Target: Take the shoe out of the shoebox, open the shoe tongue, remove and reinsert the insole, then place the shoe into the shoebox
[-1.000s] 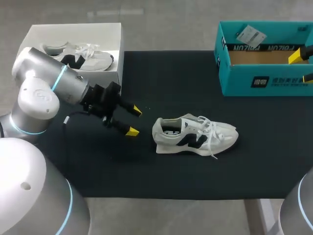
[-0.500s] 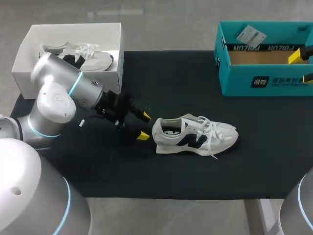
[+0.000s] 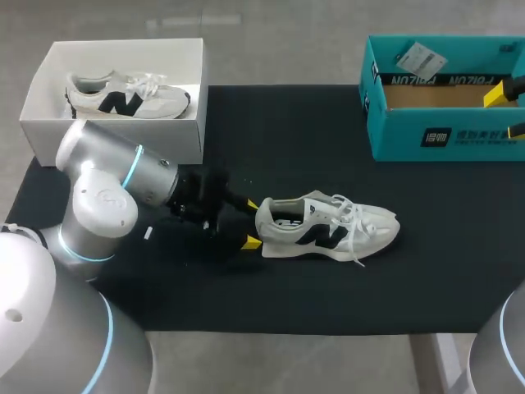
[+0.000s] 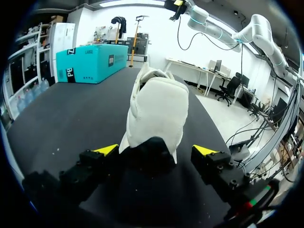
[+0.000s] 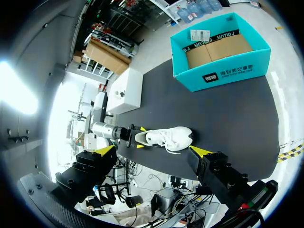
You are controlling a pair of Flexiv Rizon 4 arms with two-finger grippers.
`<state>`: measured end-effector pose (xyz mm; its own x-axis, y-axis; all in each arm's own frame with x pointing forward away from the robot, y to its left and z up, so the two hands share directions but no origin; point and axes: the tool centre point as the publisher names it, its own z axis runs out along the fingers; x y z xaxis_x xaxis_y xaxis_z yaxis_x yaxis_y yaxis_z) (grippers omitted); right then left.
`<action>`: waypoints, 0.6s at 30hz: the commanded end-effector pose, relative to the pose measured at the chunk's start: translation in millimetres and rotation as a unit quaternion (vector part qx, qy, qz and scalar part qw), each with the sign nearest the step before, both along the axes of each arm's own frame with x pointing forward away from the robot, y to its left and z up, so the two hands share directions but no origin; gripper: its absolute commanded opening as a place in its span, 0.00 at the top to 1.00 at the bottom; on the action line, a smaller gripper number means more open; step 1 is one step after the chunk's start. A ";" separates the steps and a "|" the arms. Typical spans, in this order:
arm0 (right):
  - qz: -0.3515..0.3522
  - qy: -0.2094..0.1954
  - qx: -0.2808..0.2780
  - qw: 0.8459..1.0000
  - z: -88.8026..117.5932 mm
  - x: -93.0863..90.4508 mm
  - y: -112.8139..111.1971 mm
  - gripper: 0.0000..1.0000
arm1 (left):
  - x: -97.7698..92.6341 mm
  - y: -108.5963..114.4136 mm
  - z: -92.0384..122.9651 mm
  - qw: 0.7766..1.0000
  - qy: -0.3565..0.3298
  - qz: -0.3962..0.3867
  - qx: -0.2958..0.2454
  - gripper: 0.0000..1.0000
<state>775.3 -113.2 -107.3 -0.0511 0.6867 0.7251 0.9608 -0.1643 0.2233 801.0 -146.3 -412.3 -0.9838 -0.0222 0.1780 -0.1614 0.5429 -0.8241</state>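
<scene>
Two shoes show: a spare shoe (image 3: 123, 94) in the white box (image 3: 115, 135). Nearby, the left end effector (image 3: 250, 223), fingers apart, straddles the heel of the task shoe (image 3: 328, 228) on the black mat (image 3: 271, 131). The upper is probably light and soft, so the stiffer heel looks safest to grip. The teal shoebox (image 3: 443, 139) looks empty. The right end effector (image 5: 153, 150) hangs high, fingers apart.

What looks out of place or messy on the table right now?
Nothing looks spilled or damaged. The only untidy bit is the shoe on the black mat: its laces are loose, and one end trails onto the mat. The left gripper is open at its heel.
</scene>
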 end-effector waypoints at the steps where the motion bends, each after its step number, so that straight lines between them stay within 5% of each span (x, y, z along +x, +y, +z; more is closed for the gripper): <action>1: -0.001 0.000 -0.001 1.000 -0.5 -0.4 0.5 0.00 | -0.7 -9.6 -7.9 1.000 -0.003 0.004 -0.003 0.00; 18: -0.001 0.000 -0.001 1.000 -0.5 -0.4 0.5 0.00 | 7.6 -35.2 -16.6 1.000 -0.017 -0.003 -0.001 0.00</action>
<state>775.3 -113.1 -107.3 -0.0511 0.6867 0.7251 0.9608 -0.1643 0.2233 805.4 -175.4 -425.3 -0.9895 -0.0160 0.1435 -0.1295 0.5382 -0.8328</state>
